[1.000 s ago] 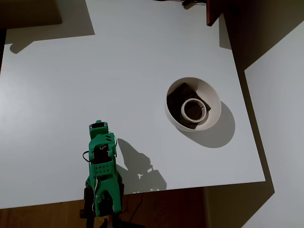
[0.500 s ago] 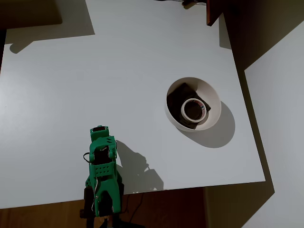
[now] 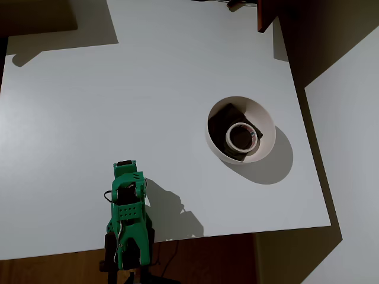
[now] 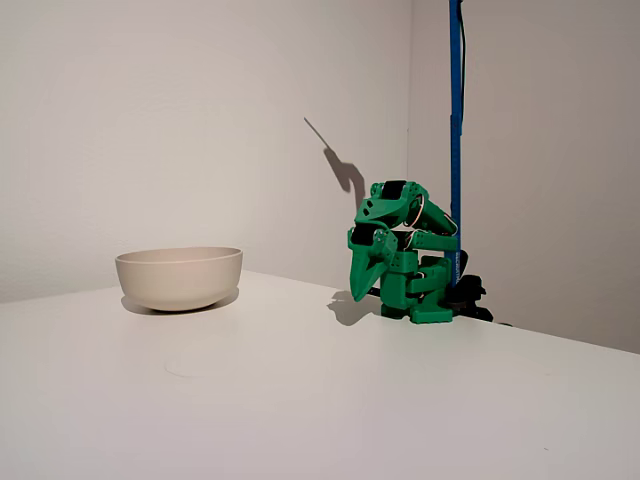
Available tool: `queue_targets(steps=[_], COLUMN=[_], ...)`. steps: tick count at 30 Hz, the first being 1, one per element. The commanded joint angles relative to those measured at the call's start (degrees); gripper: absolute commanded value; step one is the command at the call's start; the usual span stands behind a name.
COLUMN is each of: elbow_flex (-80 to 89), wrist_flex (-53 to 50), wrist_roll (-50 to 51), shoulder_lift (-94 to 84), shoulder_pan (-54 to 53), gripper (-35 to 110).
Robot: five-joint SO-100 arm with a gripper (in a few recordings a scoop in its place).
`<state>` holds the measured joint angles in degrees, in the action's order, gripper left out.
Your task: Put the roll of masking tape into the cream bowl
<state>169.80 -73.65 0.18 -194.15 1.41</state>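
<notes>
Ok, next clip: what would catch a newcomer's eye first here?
The green arm, folded up at the near table edge in the overhead view, its gripper pointing down just above the table. Then the cream bowl to the right, with the roll of masking tape already lying inside it on something dark.

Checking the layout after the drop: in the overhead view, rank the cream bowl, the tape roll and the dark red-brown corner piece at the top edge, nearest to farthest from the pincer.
1. Cream bowl, near rim, right of the pincer.
2. Roll of masking tape, inside the bowl; nearly level with the rim.
3. Dark corner piece, top edge, farthest.
</notes>
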Motion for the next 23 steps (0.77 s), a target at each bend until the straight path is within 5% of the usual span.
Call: queue_targets(steps=[1,23], elbow_flex=[-1.76,-1.58], wrist_flex=[-0.62,-0.09], wrist_roll=[-0.09,-0.09], shoulder_lift=[-0.09,-0.09], shoulder_pan=[0.35,0.35], gripper=[-7,-8])
